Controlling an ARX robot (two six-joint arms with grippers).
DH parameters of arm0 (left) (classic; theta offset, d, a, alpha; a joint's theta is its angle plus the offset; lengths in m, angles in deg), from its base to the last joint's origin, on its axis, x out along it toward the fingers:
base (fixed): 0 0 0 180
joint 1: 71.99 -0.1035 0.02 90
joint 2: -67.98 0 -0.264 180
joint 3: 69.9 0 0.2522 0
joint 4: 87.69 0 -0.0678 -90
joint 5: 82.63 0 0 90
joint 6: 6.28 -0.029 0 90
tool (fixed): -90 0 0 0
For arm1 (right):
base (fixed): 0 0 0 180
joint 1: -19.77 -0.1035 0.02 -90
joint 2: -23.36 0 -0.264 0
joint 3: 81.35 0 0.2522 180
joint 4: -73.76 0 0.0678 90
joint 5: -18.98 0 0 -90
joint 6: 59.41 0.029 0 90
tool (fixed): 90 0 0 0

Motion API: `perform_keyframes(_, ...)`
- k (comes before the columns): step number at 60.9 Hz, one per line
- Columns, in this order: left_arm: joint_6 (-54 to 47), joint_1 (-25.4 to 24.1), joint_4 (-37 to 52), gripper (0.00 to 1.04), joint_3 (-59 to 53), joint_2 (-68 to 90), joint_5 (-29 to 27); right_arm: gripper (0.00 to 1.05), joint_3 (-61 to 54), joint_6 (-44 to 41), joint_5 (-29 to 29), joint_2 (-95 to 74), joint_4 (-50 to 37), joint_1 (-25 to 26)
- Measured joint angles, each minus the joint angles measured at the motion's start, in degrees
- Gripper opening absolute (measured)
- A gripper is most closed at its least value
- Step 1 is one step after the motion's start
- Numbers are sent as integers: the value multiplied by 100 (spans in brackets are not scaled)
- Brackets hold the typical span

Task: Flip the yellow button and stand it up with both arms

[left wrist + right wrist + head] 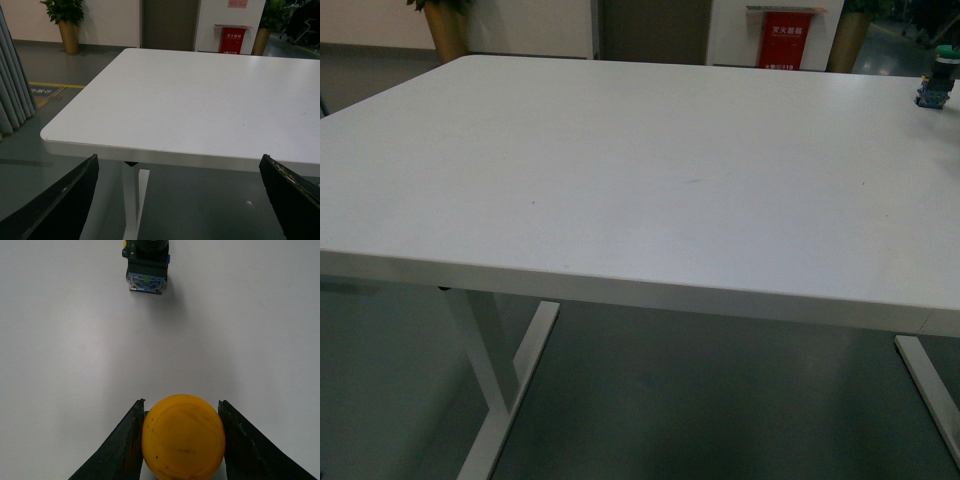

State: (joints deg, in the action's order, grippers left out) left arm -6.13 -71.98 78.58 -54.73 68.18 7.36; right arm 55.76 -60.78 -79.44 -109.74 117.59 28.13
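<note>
White tabletop (620, 180) over grey floor (720, 400); right claw (181, 404) pinches yellow button (182, 437), left claw (180, 159) spread.

The table (620, 180) lay open throughout; only a green button (934, 85) sat ahead of the right gripper (181, 402) clasping the yellow button (182, 437).

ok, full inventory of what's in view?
table: 1, white, fills the front view.
yellow button: 1, yellow cap, between the right gripper's fingers.
green button: 1, green cap, dark body, table's far right.
potted plants: 2, gold pots, floor beyond the table.
red box: 1, red, at the back wall.
curtain: 1, grey, off the table's corner.
left gripper: 1, black, open, empty, short of the table edge.
right gripper: 1, black, shut on the yellow button.
</note>
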Motion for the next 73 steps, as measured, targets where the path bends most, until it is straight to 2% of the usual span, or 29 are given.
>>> perform_keyframes(18,0,0,0,99,0,0,0,38,0,22,-31,-2,4,-57)
perform_keyframes(39,0,0,0,99,0,0,0,92,-92,-103,-116,-7,-188,-17)
perform_keyframes(43,0,0,0,99,0,0,0,99,-92,-129,-114,-7,-216,-2)
perform_keyframes(58,0,0,0,99,0,0,0,98,-111,-315,-15,13,-299,39)
perform_keyframes(73,0,0,0,99,0,0,0,98,-778,-518,409,671,-579,63)
